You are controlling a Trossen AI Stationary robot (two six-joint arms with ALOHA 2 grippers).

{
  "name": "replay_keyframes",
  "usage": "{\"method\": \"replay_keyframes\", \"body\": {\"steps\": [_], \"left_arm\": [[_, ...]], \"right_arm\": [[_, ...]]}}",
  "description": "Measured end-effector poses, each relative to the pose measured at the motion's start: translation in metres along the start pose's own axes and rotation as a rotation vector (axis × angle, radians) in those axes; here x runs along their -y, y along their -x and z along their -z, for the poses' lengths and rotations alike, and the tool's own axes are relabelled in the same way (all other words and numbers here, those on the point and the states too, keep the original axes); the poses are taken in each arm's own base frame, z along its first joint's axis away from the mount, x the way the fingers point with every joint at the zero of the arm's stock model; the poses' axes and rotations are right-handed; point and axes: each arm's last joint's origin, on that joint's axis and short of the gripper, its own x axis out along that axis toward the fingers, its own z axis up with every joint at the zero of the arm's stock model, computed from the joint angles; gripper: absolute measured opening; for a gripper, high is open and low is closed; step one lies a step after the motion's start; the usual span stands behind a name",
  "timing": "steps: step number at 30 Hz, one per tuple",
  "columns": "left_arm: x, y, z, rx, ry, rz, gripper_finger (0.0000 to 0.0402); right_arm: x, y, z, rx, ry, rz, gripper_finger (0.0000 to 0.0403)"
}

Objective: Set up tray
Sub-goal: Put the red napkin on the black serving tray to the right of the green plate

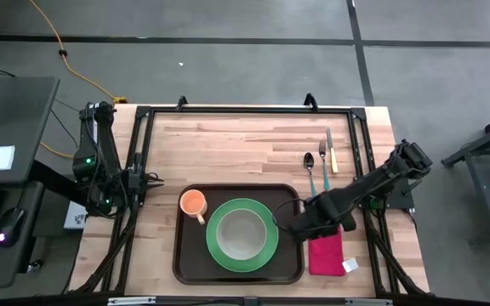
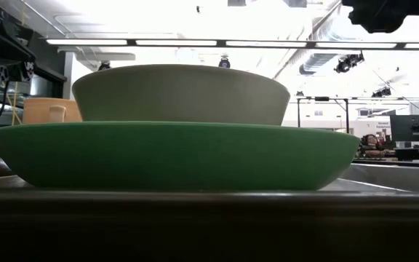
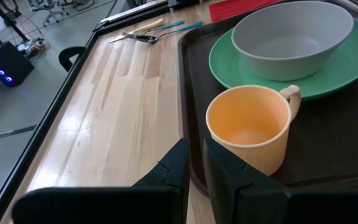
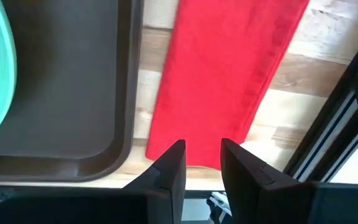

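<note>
The tray (image 1: 185, 255) lies on the wooden tabletop (image 1: 245, 144) at its near edge, between the two arms. The right gripper (image 4: 202, 155) hangs low over the gap where the tray's right rim meets the red napkin (image 1: 326, 255), its two dark fingers (image 4: 169, 163) a narrow way apart with nothing between them; the napkin lies flat just ahead of and under those fingertips, and the tray's rounded corner sits close beside them. The green plate (image 1: 215, 242) rests on the tray on the far side of that rim from the right gripper, with a grey bowl (image 1: 242, 231) standing in its middle. An orange cup (image 1: 193, 203) stands upright on the tray beside the plate, its handle turned toward the plate. The left gripper (image 3: 194, 163) waits at the tabletop's left edge, just outside the tray's left rim, its fingers (image 3: 229, 174) slightly parted and empty, with the cup right in front of them. A spoon (image 1: 310, 170), a fork (image 1: 322, 161) and a knife (image 1: 331, 151) lie side by side on bare wood, beyond the right gripper and apart from the tray.
</note>
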Motion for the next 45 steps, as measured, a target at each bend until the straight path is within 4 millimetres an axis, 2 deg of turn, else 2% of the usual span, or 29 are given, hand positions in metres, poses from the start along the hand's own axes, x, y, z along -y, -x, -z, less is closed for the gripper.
{"method": "replay_keyframes", "body": {"steps": [8,24,31,42,45], "left_arm": [[0.000,0.000,0.000,0.000,0.000,0.001,0.0079],[0.000,0.000,0.000,0.000,0.000,0.000,0.0079],[0.000,0.000,0.000,0.000,0.000,0.000,0.0079],[0.001,0.000,0.001,-0.030,0.000,0.024,0.0079],[0.001,0.000,0.001,-0.029,0.000,0.025,0.0079]], "right_arm": [[-0.022,-0.019,-0.004,-0.004,0.015,0.062,0.0078],[-0.045,-0.061,-0.009,0.034,0.001,0.131,0.0078],[-0.049,-0.066,-0.013,0.070,-0.015,0.137,0.0078],[-0.051,-0.063,-0.027,0.113,-0.057,0.138,0.0078],[-0.047,-0.071,-0.034,0.104,-0.076,0.167,0.0078]]}}
